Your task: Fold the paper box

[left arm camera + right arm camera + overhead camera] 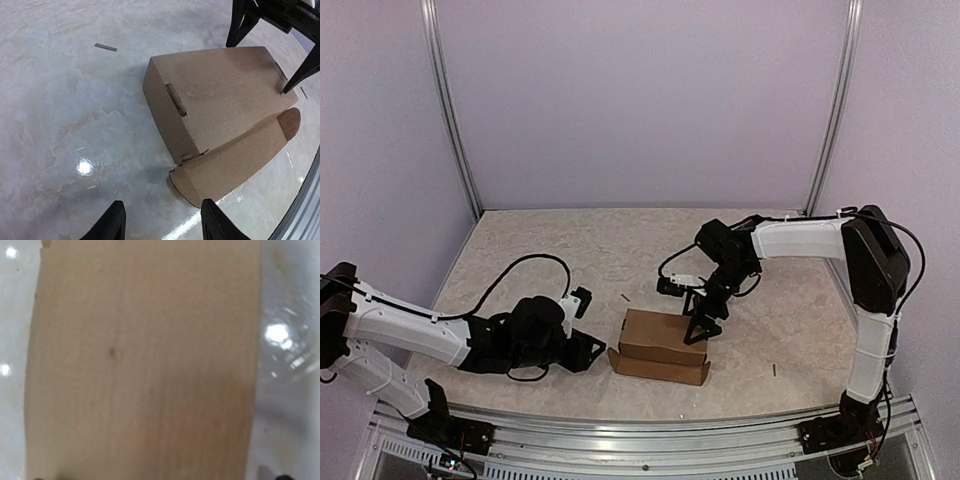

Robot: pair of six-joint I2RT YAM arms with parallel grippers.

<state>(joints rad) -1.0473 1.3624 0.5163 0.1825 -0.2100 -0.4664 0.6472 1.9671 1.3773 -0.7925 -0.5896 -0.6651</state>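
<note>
Paper box (663, 345), one only and plain brown, sits near the middle of the table (540, 250), between our two grippers. Our right gripper (703, 330) stands with fingers apart, one tip on the box's top at its right end. Our left gripper (162, 225) lies just left of the box, fingers spread and holding nothing. We see one flap (235, 160) lying flat on the near side, and two cardboard slivers on the table.

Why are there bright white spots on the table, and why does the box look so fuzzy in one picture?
Left wrist view: glare bouncing off the glossy table; right wrist view: more glare, and the paper box sits so close that it blurs; top external view: soft, even light, all sharp.
</note>
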